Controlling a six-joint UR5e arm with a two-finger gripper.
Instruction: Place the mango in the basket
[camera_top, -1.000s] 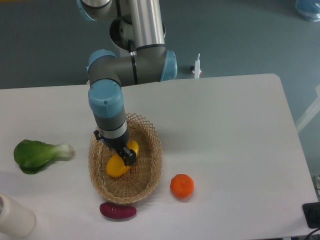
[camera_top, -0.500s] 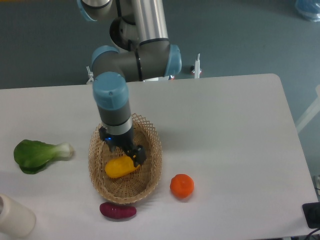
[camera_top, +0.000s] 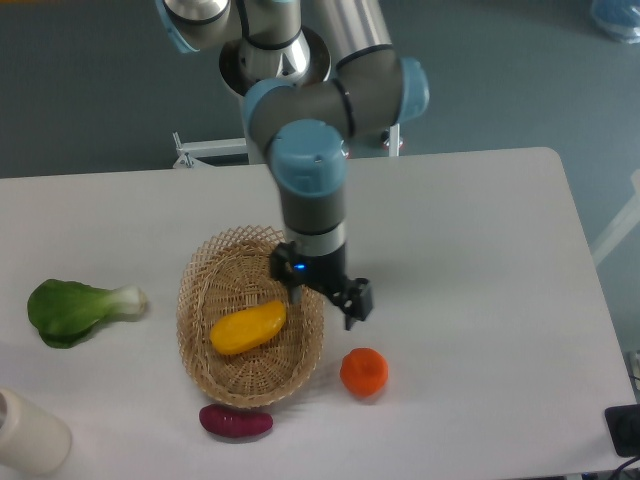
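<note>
A: While the arm (camera_top: 310, 180) hangs over the table (camera_top: 470, 260), where's the mango (camera_top: 248, 328)?

B: Lying in the basket (camera_top: 205, 300), on the woven floor, tilted, left end lower than the right. Nothing touching it.

A: And the gripper (camera_top: 327, 302)?

B: Off the mango, over the basket's right rim and the bare table beside it. One finger (camera_top: 357, 303) sticks out to the right, clear of the basket. The other is near the rim, partly hidden by the wrist.

A: Holding anything?

B: No. Jaws spread apart, nothing between them.

A: Basket position?

B: Left of centre on the white table, oval, long axis running roughly front to back. Lattice edge visible all round except where the gripper crosses it.

A: Other stuff?

B: Orange (camera_top: 363, 371) on the table just right of the basket's front, below the gripper, not touching either. Dark purple-red vegetable (camera_top: 236, 422) just in front of the basket, close to the rim, can't tell if touching. Leafy green (camera_top: 78, 308) well off to the left. White bottle (camera_top: 28, 432) at the front left corner, cut by the frame edge.

A: Arm pose?

B: Comes in from the back, elbow joint above the table's far edge, wrist pointing straight down.
</note>
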